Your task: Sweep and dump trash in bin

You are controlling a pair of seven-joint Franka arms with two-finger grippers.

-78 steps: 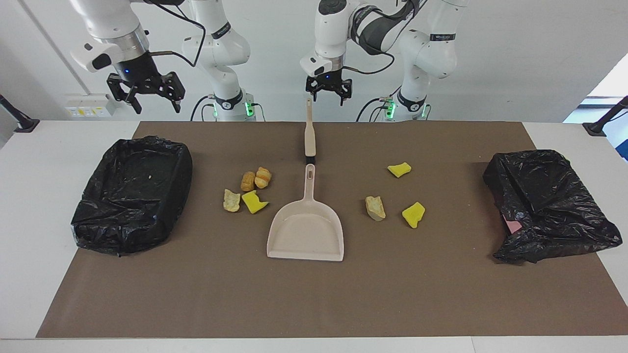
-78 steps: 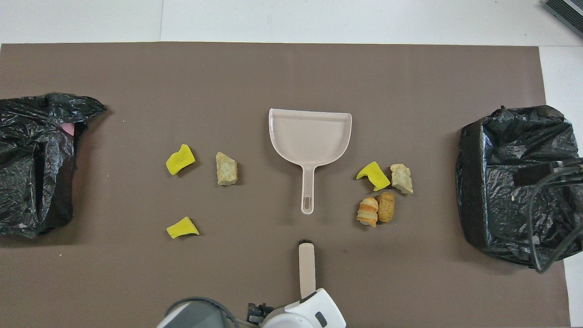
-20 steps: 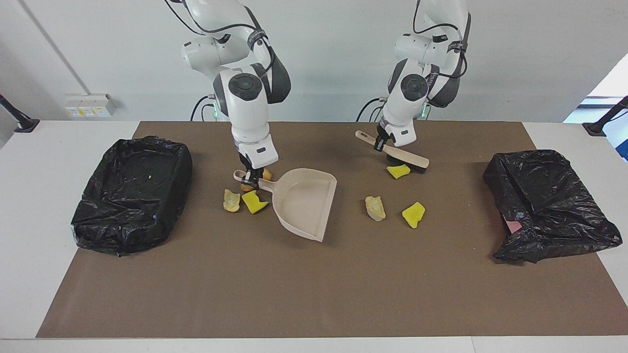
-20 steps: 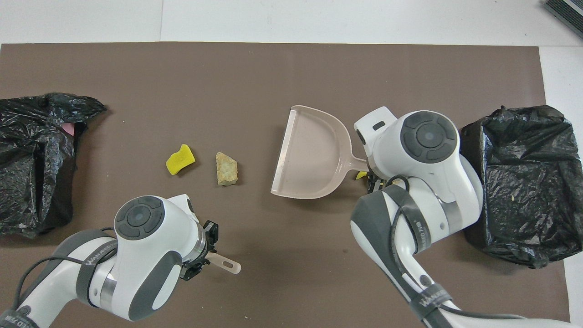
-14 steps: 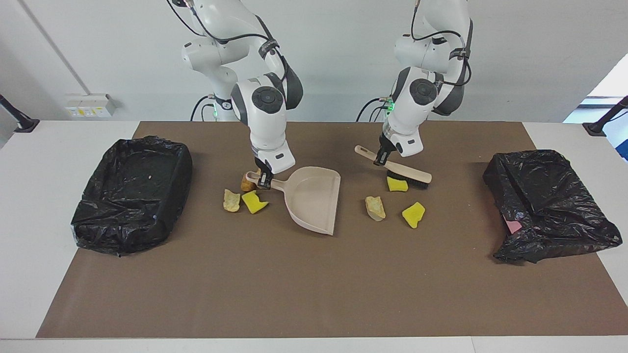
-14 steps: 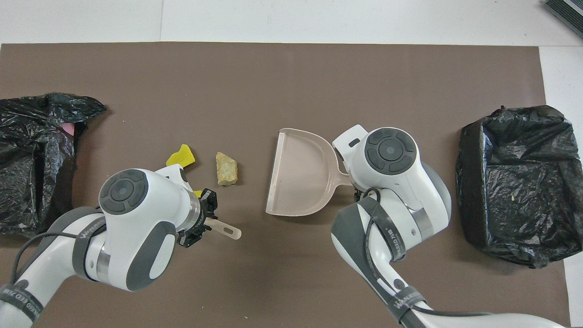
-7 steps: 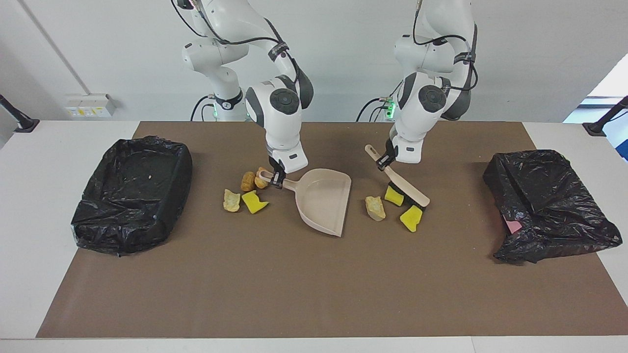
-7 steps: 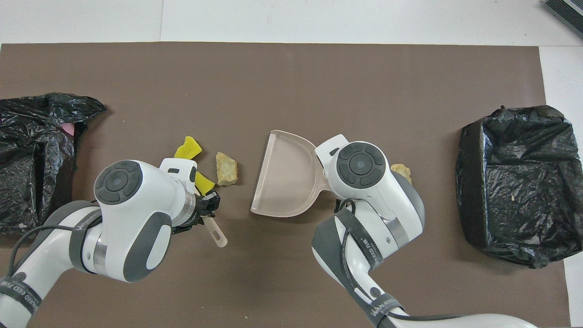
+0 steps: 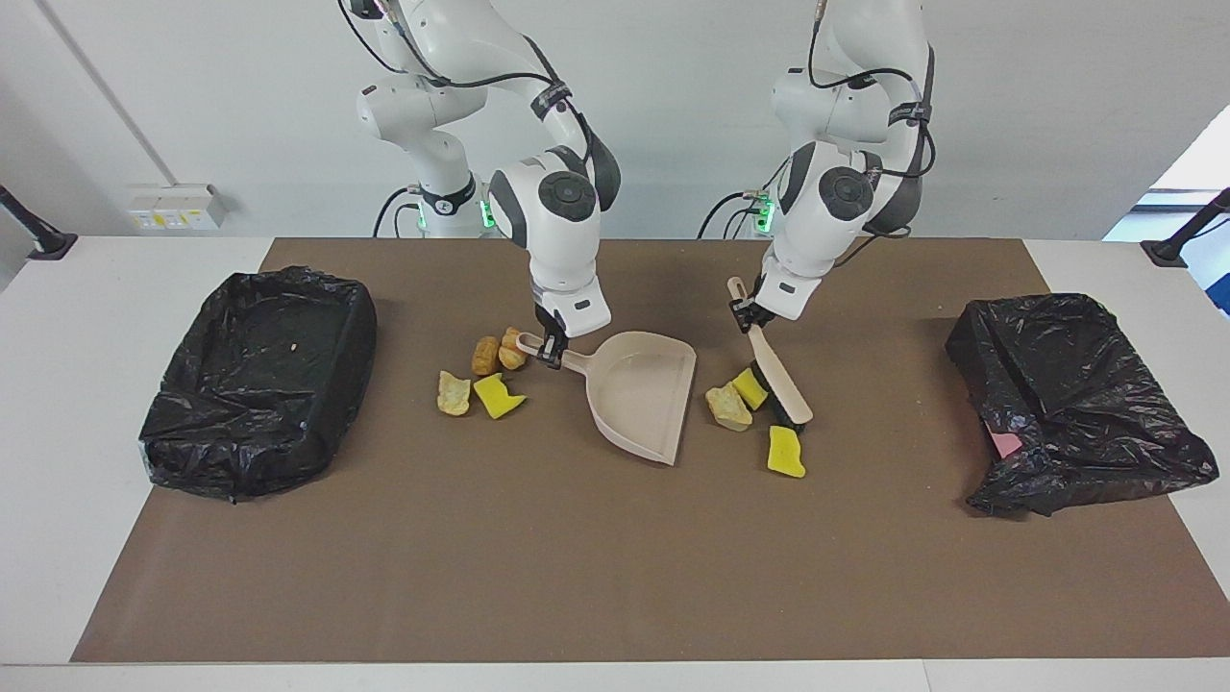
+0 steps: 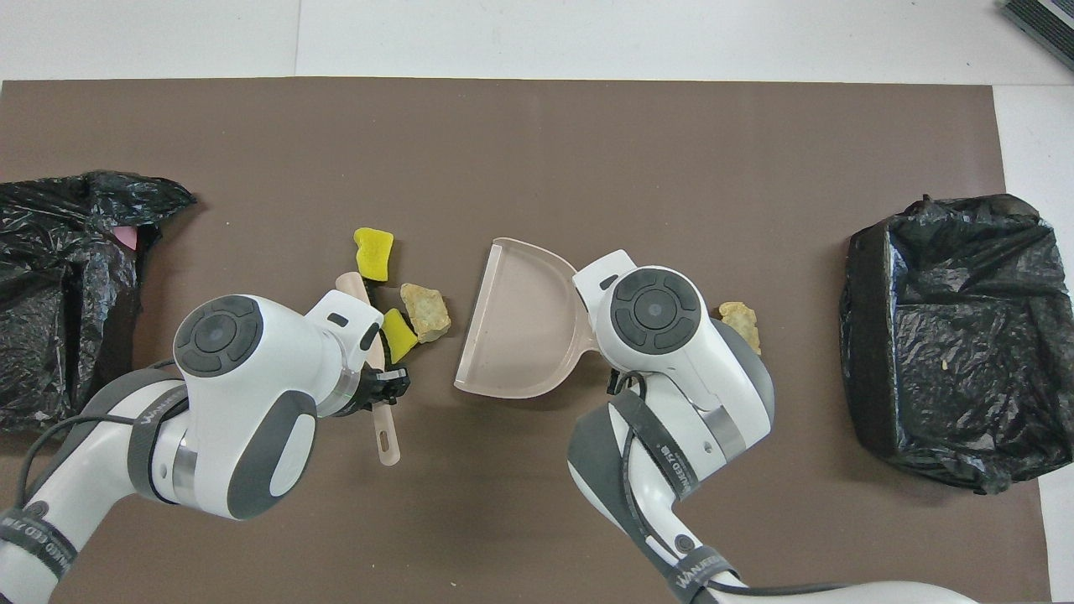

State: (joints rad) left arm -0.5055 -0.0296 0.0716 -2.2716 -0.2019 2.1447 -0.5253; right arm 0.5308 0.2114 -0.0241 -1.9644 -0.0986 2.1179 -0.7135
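At the right arm's end of the desk [image 9: 58,404] a bin lined with a black bag [image 9: 259,380] sits open on the brown mat [image 9: 596,567]. Next come four scraps: a tan lump [image 9: 453,393] touching a yellow chunk [image 9: 497,396], and a little nearer the robots two brown bread-like lumps [image 9: 498,354] side by side.

The right claw [image 9: 551,353] is shut on the handle of the beige dustpan [image 9: 646,394], just beside those two brown lumps. The pan rests on the mat near the middle of the desk, turned so that its open edge faces the left arm's end. Nothing lies in it.

Just beside that open edge lie a tan lump [image 9: 726,407] and a yellow chunk [image 9: 749,388], touching each other. The black bristles of the brush [image 9: 780,377] press against the yellow chunk, and the brush slants down from its handle, which the left claw [image 9: 744,315] clamps shut above the mat. A third yellow chunk [image 9: 786,452] lies at the brush's tip, farther from the robots than the other two scraps.

At the left arm's end sits a second bin wrapped in a crumpled black bag [image 9: 1076,404], a bit of pink showing at its edge.
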